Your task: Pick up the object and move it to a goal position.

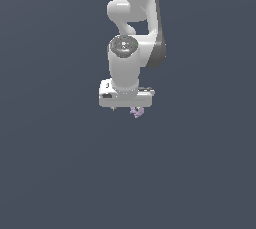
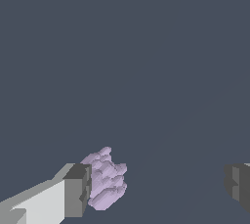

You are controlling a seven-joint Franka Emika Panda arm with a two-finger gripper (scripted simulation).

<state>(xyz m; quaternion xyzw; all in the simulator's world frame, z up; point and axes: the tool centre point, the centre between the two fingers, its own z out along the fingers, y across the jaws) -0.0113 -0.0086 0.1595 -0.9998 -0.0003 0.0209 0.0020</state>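
Beside end effector (image 2: 157,189), one object (image 2: 105,178).

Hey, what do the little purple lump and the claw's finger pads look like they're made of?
Purple lump: matte, knobbly, faceted surface without shine; possibly soft plastic or clay, but a render leaves it open. Claw finger pads: flat dark grey blocks, matte, perhaps rubber, on pale, smooth plastic-looking fingers.

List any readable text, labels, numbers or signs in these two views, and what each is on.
None readable in either view.
The gripper body has small dark marks on its housing, too blurred to tell whether they are text.
The dark round cap on the arm joint shows a small green dot and faint marks, illegible.
The lavender object and the grey floor are plain.
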